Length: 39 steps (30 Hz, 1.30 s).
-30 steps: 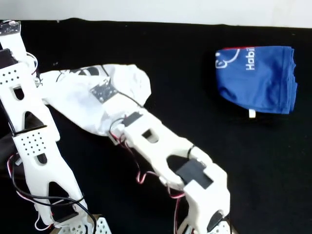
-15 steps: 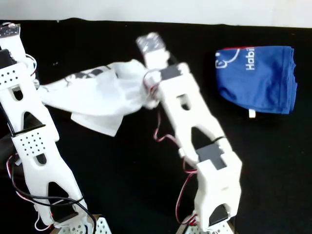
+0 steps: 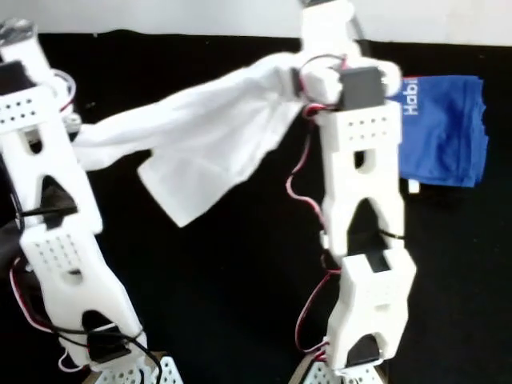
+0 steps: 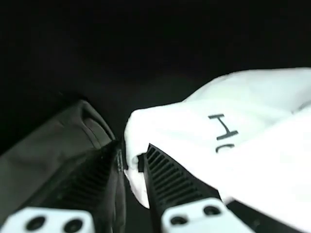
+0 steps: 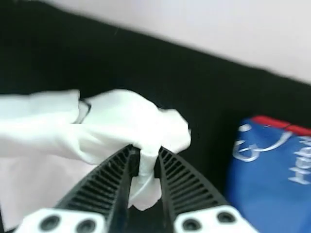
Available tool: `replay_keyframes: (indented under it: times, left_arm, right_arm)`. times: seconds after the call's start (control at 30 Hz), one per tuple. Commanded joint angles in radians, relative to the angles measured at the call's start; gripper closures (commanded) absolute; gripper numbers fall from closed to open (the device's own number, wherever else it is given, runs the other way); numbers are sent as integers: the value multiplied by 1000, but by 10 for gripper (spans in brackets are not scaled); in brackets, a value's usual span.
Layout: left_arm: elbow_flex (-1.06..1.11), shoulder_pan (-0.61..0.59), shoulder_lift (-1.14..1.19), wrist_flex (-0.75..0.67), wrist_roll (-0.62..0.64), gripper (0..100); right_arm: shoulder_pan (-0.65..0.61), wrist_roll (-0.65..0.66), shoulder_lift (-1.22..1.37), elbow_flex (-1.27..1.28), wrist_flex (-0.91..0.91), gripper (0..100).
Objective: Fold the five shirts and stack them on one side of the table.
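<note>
A white shirt [image 3: 200, 136] hangs stretched above the black table between my two arms. My right gripper [image 5: 145, 162] is shut on one bunched end of the white shirt [image 5: 121, 121], high at the back near the middle [image 3: 300, 80]. My left gripper [image 4: 132, 160] is shut on the other end of the white shirt [image 4: 233, 136], at the far left of the table [image 3: 72, 132]. A flap of the cloth droops toward the table. A folded blue shirt [image 3: 444, 132] lies at the back right, partly hidden by the right arm.
The black table [image 3: 224, 288] has bare room in front and under the hanging cloth. A pale wall [image 3: 160, 14] runs along the table's far edge. Dark grey fabric [image 4: 53, 141] lies beside my left gripper.
My right gripper has lifted its end of the white shirt up off the table and carried it right and back. The cloth went from crumpled on the table to stretched in the air.
</note>
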Motion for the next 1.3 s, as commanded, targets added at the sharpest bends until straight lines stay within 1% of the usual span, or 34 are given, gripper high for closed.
replay_keyframes:
  times: [0.0, 0.1, 0.17, 0.3, 0.4, 0.47, 0.57, 0.63, 0.7, 0.8, 0.93, 1.0, 1.03, 1.07, 1.13, 1.17, 1.27]
  left_arm:
    - [209, 108, -340, 0, 6, 992]
    - [308, 183, -522, 0, 6, 992]
    - [331, 223, -613, -2, 6, 992]
    - [331, 294, -730, -2, 6, 992]
    - [334, 335, -768, -2, 9, 992]
    - [334, 349, -774, -2, 57, 992]
    - [341, 351, -766, -2, 140, 992]
    - [384, 351, -737, -20, 164, 992]
    - [443, 338, -702, -51, 172, 992]
    - [559, 280, -639, -155, 173, 992]
    - [740, 186, -549, -370, 175, 992]
    - [822, 145, -509, -474, 175, 992]
    - [857, 128, -492, -520, 175, 992]
    - [888, 113, -478, -557, 175, 992]
    - [937, 91, -456, -621, 175, 992]
    - [957, 82, -447, -647, 175, 992]
    - [997, 65, -427, -710, 175, 992]
  right_arm:
    - [58, 9, -8, -177, 56, 992]
    - [97, 11, -8, -325, 145, 992]
    - [131, 11, -8, -441, 209, 992]
    - [240, 43, -33, -608, 217, 992]
    - [282, 44, -93, -591, 217, 992]
    - [280, 44, -130, -555, 216, 992]
    - [226, 48, -134, -460, 197, 992]
    - [188, 48, -99, -364, 160, 992]
    - [153, 48, -42, -274, 84, 992]
    - [110, 48, 68, -170, -97, 992]
    - [53, 48, 245, -62, -351, 992]
    - [30, 48, 334, -39, -433, 990]
    - [21, 46, 371, -39, -456, 972]
    - [16, 44, 395, -48, -463, 934]
    - [13, 32, 414, -88, -450, 827]
    - [15, 11, 412, -113, -430, 789]
    - [16, -11, 387, -209, -317, 779]
